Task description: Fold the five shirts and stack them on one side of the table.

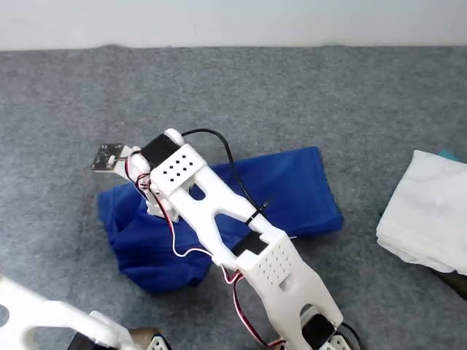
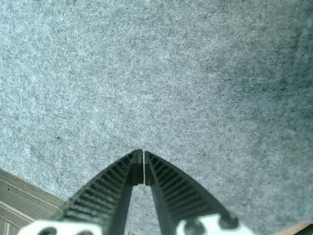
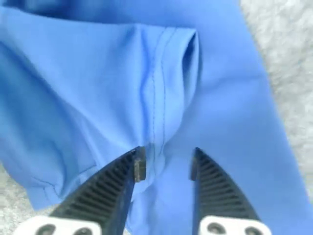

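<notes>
I seem to be mid-fold on the blue shirt, my right hand apart astride a seam and probably due to clamp next, my left hand pinched together over the bare surface.

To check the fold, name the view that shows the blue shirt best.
High view: the blue shirt lies whole, an arm crossing it. The right wrist view gives a close seam at the open right gripper. The left wrist view faces grey cover.

The blue shirt is lying crumpled and half-folded in the middle of the grey table, one end bunching up, a stitched seam ridging along it, while the white shirt is sitting folded at the right edge, well apart.
</notes>
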### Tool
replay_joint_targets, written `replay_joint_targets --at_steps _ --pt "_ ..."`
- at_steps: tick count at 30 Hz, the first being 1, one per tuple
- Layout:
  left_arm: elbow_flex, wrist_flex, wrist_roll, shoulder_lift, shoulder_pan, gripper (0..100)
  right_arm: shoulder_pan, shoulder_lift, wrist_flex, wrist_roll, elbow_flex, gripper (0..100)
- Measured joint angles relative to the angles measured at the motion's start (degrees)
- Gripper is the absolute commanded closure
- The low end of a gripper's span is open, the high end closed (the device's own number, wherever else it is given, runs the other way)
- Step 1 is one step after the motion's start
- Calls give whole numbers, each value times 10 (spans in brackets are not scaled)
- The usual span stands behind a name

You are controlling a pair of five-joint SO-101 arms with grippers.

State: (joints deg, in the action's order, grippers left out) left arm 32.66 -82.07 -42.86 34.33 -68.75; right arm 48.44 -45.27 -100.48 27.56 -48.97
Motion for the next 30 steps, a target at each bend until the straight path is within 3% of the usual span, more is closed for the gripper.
replay_joint_targets --at_steps 10,30 --pt "0 0 0 0 0 985 -68 -33 0 0 49 926" --pt "0 0 0 0 0 985 -34 -26 0 0 47 929"
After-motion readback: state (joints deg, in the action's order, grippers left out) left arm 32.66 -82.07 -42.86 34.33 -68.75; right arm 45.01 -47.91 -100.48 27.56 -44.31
